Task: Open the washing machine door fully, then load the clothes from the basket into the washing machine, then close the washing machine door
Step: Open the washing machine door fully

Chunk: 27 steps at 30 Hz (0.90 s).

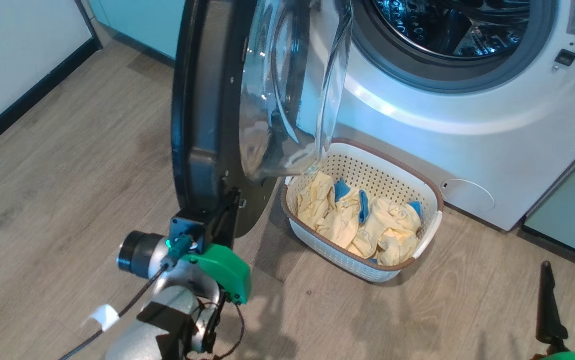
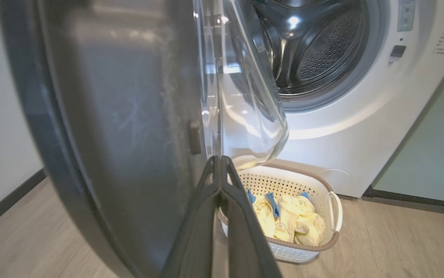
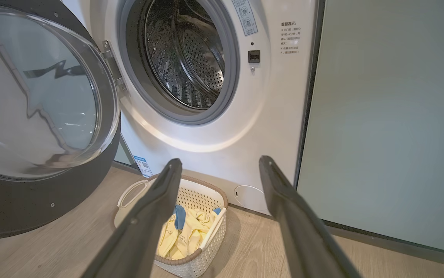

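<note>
The washing machine (image 1: 467,140) fills the head view from 12 to 3 o'clock, with its steel drum (image 1: 452,25) exposed at 1 o'clock. The door (image 1: 202,100) stands swung out from the machine, nearly edge-on to the head camera, and runs from 12 o'clock down to the centre. Its glass bowl (image 1: 292,85) bulges toward the drum.

The basket (image 1: 337,255) sits on the wood floor (image 1: 67,175) just past centre toward 4 o'clock. It is near the front of the machine, and its far-left corner lies under the bowl. The clothes (image 1: 362,220) lie heaped inside it, pale yellow with blue patches.

The left gripper (image 2: 220,160) comes up from 7 o'clock in the head view to the door's lower rim. In the left wrist view its two fingers are pressed flat together with nothing between them. They run along the door's inner side next to the bowl, but I cannot tell whether they touch the door.

The right gripper (image 3: 220,162) shows at 5 o'clock in the head view, low and well apart from the basket. Its fingers are spread wide and hold nothing. Its own camera shows the basket between them and a pale green cabinet panel (image 3: 392,116) at 3 o'clock.
</note>
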{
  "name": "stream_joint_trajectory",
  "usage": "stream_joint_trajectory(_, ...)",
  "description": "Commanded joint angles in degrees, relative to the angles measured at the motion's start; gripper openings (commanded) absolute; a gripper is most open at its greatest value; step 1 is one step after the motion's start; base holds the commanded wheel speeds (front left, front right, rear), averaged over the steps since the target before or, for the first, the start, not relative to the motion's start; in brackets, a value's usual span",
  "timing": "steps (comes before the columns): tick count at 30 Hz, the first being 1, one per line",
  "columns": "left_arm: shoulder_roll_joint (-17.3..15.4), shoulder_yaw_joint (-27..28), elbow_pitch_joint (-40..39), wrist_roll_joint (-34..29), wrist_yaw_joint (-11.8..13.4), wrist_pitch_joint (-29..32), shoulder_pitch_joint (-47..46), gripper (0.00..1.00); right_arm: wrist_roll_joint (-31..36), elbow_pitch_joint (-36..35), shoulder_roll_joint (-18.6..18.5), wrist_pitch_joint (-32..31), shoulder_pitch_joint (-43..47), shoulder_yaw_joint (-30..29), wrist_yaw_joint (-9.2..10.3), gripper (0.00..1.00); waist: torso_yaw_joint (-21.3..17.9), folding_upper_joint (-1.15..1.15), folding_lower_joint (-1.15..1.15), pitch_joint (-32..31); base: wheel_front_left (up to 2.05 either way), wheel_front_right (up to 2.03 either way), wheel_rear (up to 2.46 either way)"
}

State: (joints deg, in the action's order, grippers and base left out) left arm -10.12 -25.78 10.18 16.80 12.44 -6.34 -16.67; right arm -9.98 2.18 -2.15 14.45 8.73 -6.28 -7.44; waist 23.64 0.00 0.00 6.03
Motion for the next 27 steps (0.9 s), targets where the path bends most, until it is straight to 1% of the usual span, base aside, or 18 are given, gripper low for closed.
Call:
stream_joint_trajectory(1,-2.04,3.47,-1.90,0.36,0.93,-0.83,-1.38,0.00,0.61,-1.77,-0.73,0.55,-2.35,0.53,-0.05,1.00,0.37,0.00,0.00,0.09,0.00,0.00,0.00)
stream_joint_trajectory(7,-3.61,5.03,-0.76,0.62,1.52,-1.46,-1.49,0.00,1.71,-2.17,-0.73,0.55,-2.81,-0.62,-0.05,1.00,1.03,0.00,0.00,0.22,0.00,0.00,0.00)
stream_joint_trajectory(14,-5.19,7.91,3.46,1.78,2.23,-3.45,-2.56,0.00,2.39,-2.65,-0.73,0.55,-2.55,-1.32,-0.05,1.00,1.54,0.00,0.00,0.26,0.00,0.00,0.00)
stream_joint_trajectory(18,-6.31,9.72,7.08,2.32,2.21,-5.49,-4.08,0.00,2.73,-2.75,-0.73,0.55,-2.30,-1.10,-0.05,1.00,1.26,0.00,0.00,0.79,0.00,0.00,0.00)
stream_joint_trajectory(27,-7.37,13.10,13.81,3.30,1.47,-8.13,-8.38,0.00,3.79,-2.89,-0.73,0.55,-2.24,-0.79,-0.05,1.00,0.86,0.00,0.00,1.87,0.00,0.00,0.00)
